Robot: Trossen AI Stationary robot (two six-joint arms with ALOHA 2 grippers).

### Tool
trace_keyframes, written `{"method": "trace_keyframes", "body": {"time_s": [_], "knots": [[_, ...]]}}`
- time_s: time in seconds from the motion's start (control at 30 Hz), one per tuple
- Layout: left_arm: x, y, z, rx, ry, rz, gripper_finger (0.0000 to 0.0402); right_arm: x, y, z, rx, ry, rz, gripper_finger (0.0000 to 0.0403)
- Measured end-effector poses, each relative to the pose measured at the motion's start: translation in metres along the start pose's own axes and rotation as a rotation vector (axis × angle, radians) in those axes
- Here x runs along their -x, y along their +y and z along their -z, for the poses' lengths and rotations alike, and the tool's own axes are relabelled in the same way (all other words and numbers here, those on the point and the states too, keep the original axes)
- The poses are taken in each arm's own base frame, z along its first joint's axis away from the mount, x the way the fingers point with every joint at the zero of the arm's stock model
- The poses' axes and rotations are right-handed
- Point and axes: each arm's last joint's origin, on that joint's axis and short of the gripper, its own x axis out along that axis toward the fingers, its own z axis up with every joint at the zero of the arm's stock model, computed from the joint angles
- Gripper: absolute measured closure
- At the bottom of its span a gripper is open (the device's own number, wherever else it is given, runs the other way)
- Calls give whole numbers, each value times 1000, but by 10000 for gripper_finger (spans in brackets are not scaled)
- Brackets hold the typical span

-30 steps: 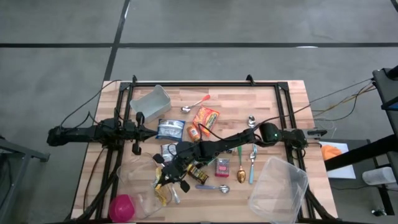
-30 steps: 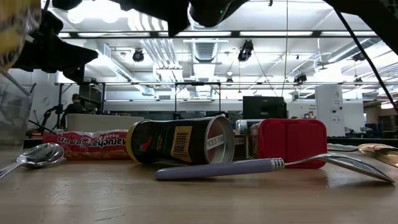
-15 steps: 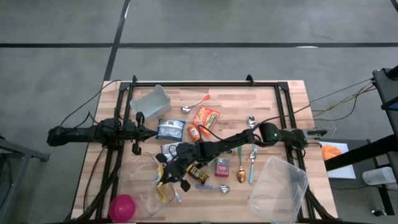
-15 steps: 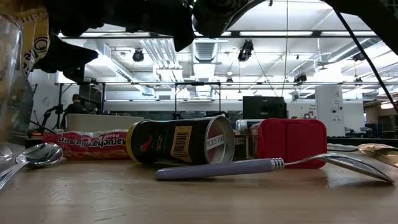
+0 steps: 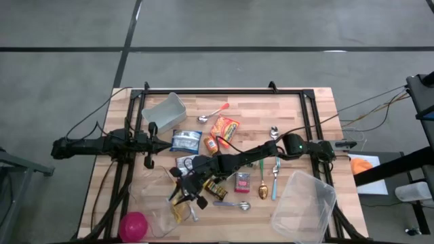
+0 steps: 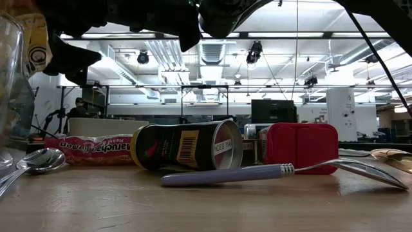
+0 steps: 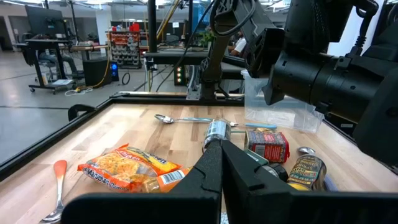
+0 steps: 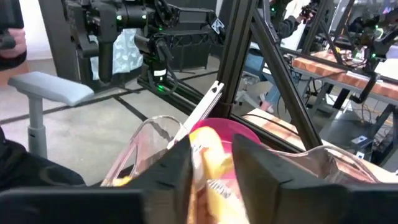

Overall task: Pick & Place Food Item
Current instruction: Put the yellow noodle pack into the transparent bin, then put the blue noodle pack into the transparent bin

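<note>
My right gripper [image 5: 184, 196] reaches out over a clear container [image 5: 154, 202] at the table's near left. Its fingers stand apart in the right wrist view, with a yellow food packet [image 8: 211, 180] between them. That packet [image 6: 33, 45] shows behind the container's clear wall [image 6: 11, 96] in the low view. A pink bowl [image 8: 227, 132] lies just beyond the container. My left gripper [image 7: 221, 168] is shut on nothing and waits level at the table's left side [image 5: 150, 144]. My right gripper has the yellow packet's upper part [image 8: 208, 163] between its two fingers [image 8: 171, 177], which come at it nearly level from the table's right. I cannot tell whether the pads touch it. The packet hangs inside the clear container.
A dark can [image 5: 215, 188], a red box [image 5: 242, 181] and a purple-handled spoon [image 5: 230, 203] lie under my right arm. A ramen packet [image 5: 225, 129], more spoons and a silver pouch [image 5: 184, 141] lie mid-table. A clear container stands at the near right [image 5: 304, 203] and a grey one at the far left [image 5: 165, 108].
My right gripper has sunk a little with the yellow packet. In the low view the packet has gone from above the clear container's rim to behind its wall. My left arm has kept still.
</note>
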Motion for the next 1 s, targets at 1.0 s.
{"method": "trace_keyframes", "body": {"time_s": [1.0], "knots": [[0, 0, 0, 0, 0, 0, 402, -1, 2, -4, 17, -26, 1, 126]]}}
